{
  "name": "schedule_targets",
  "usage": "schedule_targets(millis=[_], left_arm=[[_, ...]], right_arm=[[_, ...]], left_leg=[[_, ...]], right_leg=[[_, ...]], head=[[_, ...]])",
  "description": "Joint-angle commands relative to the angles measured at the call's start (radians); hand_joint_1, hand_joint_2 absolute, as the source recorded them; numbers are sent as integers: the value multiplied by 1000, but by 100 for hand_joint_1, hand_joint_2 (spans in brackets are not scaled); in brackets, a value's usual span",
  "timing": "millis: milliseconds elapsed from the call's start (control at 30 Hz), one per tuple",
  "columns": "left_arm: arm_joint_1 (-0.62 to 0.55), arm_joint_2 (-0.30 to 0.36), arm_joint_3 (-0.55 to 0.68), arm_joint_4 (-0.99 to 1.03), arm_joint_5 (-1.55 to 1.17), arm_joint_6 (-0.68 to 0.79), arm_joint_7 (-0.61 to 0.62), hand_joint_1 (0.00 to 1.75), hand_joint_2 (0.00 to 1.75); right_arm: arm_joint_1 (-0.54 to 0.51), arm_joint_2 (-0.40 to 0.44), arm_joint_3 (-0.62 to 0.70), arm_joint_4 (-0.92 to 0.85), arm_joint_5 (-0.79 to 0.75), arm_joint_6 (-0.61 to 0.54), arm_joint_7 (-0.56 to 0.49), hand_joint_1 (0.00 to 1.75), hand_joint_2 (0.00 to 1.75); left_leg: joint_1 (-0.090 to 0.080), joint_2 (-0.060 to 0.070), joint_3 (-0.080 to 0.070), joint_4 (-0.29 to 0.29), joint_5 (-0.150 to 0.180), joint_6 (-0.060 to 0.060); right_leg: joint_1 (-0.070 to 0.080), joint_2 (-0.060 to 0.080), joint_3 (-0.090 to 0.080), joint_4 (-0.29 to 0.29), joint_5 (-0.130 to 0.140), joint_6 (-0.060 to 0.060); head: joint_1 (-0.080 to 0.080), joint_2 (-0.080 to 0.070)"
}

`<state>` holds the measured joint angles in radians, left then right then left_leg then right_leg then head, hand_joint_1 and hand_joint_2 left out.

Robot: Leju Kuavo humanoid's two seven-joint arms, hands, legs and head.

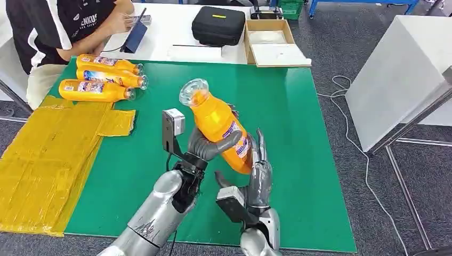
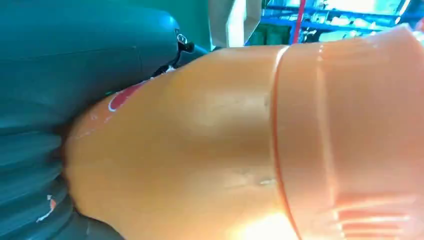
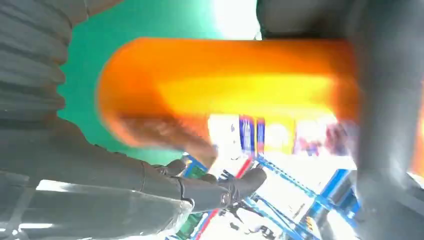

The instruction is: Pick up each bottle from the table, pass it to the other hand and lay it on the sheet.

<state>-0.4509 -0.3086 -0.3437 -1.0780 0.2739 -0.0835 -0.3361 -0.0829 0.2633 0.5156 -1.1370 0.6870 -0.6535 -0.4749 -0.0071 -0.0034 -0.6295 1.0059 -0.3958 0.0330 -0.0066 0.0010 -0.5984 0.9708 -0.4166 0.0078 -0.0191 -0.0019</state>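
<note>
An orange bottle (image 1: 218, 125) with a coloured label is held tilted above the middle of the green mat (image 1: 298, 133), its clear neck up and to the left. My left hand (image 1: 205, 149) wraps its fingers around the bottle's middle. My right hand (image 1: 259, 170) stands just right of the bottle, fingers straight up along its lower side. The left wrist view shows the bottle (image 2: 225, 140) pressed against my left hand (image 2: 75, 60). Seen from the right wrist, the bottle (image 3: 225, 75) lies beside my right hand (image 3: 75, 160), whose fingers stay extended.
Three orange bottles (image 1: 106, 77) lie side by side at the mat's far left. A yellow sheet (image 1: 48, 154) covers the left side. A seated person (image 1: 58, 26), a black case (image 1: 218, 24) and a cardboard box (image 1: 272, 40) are behind. A white table (image 1: 405, 69) stands at the right.
</note>
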Motion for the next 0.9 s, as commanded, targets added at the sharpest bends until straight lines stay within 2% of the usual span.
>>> schedule_targets(millis=[33,200,300,367,533,600,667,700,767,800,900], left_arm=[[-26,2,44,6,1,12,4,175,175],[-35,3,50,10,-2,23,2,175,175],[-34,21,73,-9,-26,60,-7,175,175],[-29,39,100,-31,-89,123,-21,175,175],[-24,52,133,-61,-131,143,-19,175,175],[-23,58,167,-93,-292,287,-57,175,175],[-10,89,224,-144,-456,388,-59,175,175],[1,126,255,-165,-623,480,-63,175,175],[28,163,325,-175,-735,509,-79,175,175],[48,198,372,-152,-819,544,-81,175,175],[77,258,461,-46,-954,606,-150,175,175]], right_arm=[[114,-150,120,-361,-6,-45,23,0,175],[171,-173,99,-496,-17,-45,13,0,175],[235,-183,71,-610,-10,-45,-7,0,175],[270,-179,37,-671,15,-45,-14,0,175],[280,-186,27,-699,25,-45,-10,0,175],[297,-167,-3,-712,42,-45,-18,0,175],[327,-167,-26,-760,52,-45,-20,0,175],[351,-172,-39,-790,50,-45,-23,0,175],[381,-193,-45,-812,36,-45,-24,0,175],[386,-243,-32,-798,-5,-45,-22,0,175],[380,-288,-45,-782,-131,-6,-38,0,175]], left_leg=[[0,-1,4,1,-2,-3],[0,-1,2,0,-1,-2],[0,-1,6,1,-4,-4],[0,-1,2,0,-1,-2],[0,1,2,0,-2,-2],[0,0,3,0,-2,-3],[0,1,3,0,-2,-3],[0,3,2,0,-2,-3],[0,6,6,0,-4,-5],[0,5,5,-2,-3,-3],[0,7,10,-5,-3,-4]], right_leg=[[0,-2,4,1,-3,0],[0,-1,2,0,-1,0],[0,-2,6,1,-4,-1],[0,-2,2,0,-2,0],[0,1,1,0,-1,-1],[0,0,3,0,-1,-1],[0,1,2,0,-1,-1],[0,3,1,0,0,-1],[0,6,4,1,-2,-2],[0,5,3,-1,0,-1],[0,7,8,-3,0,-1]], head=[[0,0],[0,0],[0,0],[0,0],[0,0],[0,0],[0,0],[0,0],[0,0],[0,0],[0,0]])
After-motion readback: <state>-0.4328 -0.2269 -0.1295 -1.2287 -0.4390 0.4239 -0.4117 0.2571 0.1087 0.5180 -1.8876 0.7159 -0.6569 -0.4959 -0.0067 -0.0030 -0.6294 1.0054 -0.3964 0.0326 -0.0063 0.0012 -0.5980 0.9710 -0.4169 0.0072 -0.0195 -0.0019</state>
